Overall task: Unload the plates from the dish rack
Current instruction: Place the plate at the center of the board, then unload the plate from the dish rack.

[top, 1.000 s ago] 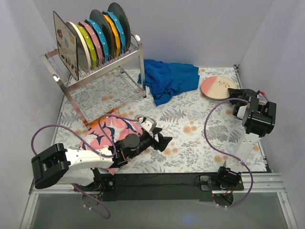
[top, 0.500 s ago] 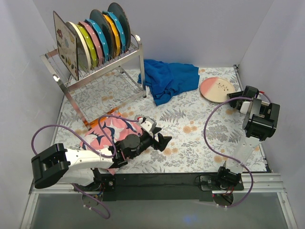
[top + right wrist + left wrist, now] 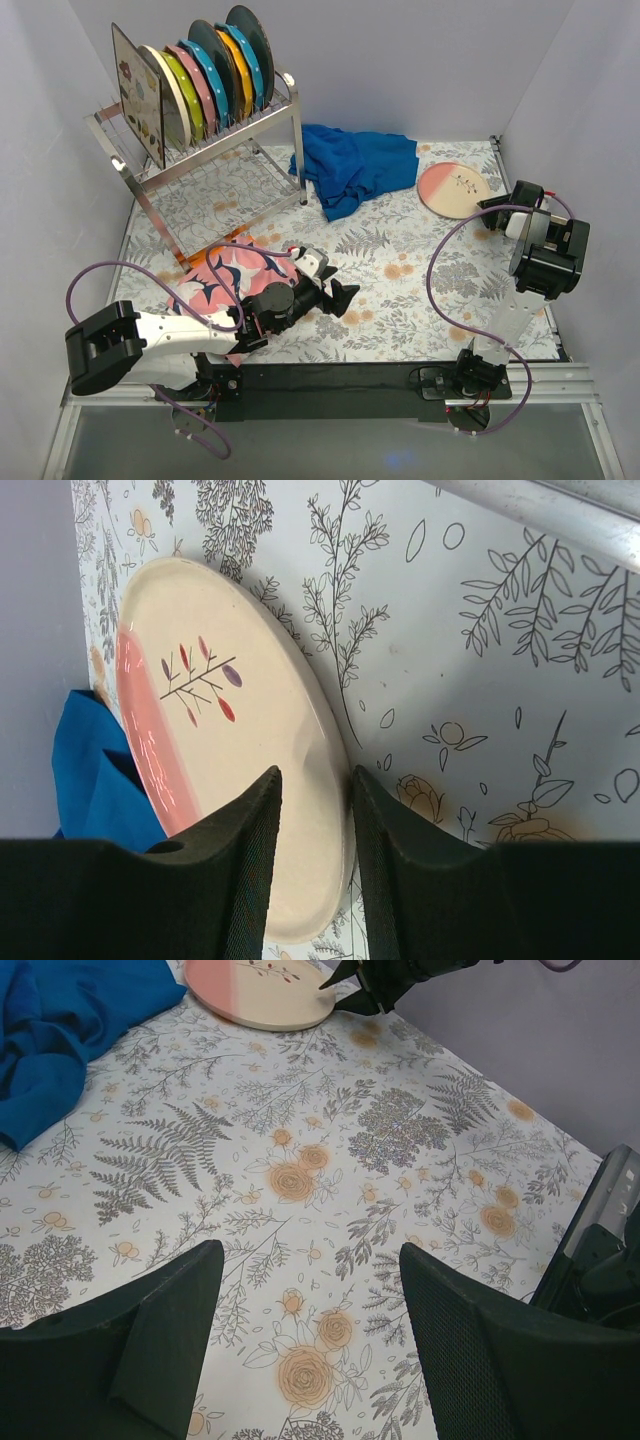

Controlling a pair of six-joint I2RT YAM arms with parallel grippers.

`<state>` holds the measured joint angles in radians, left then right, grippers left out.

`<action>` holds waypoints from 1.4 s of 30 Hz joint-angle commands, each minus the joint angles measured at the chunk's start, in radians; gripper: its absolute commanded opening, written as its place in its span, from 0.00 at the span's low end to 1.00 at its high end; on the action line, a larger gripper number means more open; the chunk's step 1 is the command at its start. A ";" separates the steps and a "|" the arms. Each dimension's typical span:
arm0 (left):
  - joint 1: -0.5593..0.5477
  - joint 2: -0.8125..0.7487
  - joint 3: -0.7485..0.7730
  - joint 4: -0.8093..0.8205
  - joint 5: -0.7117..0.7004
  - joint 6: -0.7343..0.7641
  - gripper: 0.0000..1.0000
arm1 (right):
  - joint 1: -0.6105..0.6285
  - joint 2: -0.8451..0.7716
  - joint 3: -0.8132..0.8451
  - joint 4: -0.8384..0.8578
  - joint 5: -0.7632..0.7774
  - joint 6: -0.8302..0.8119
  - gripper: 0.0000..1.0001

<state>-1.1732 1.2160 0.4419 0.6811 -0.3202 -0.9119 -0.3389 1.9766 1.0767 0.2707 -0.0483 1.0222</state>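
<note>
Near the bases, left fingers (image 3: pixel 150 1330) gape empty over the counter (image 3: pixel 400 290). Far right, right fingers (image 3: pixel 230 860) are parted around the rim of the cream-pink plate (image 3: pixel 455 188), flat down. Other plates (image 3: pixel 213 75) wait in the dish rack (image 3: pixel 298 150).

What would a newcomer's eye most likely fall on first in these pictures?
Most likely the shiny dish rack at the far left, with its row of bright plates standing on edge. Next come the crumpled blue cloth at the far middle of the floral table and the cream and pink plate lying flat at the far right, with the right gripper at its rim.
</note>
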 commanded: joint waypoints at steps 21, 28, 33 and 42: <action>-0.014 -0.061 -0.009 0.005 -0.057 0.034 0.70 | 0.096 -0.059 0.101 -0.238 0.125 -0.226 0.40; -0.016 -0.087 0.024 -0.026 -0.083 0.013 0.70 | 0.144 -0.252 -0.052 -0.265 0.063 -0.289 0.41; -0.014 -0.134 0.092 -0.101 -0.209 0.028 0.70 | 0.219 -0.414 -0.158 -0.257 -0.068 -0.370 0.41; -0.014 -0.150 0.418 -0.475 -0.356 0.073 0.69 | 0.468 -0.801 -0.406 -0.245 -0.179 -0.456 0.42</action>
<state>-1.1824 1.1027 0.7143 0.4042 -0.5629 -0.8814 0.0551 1.3170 0.7383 0.0059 -0.1513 0.6308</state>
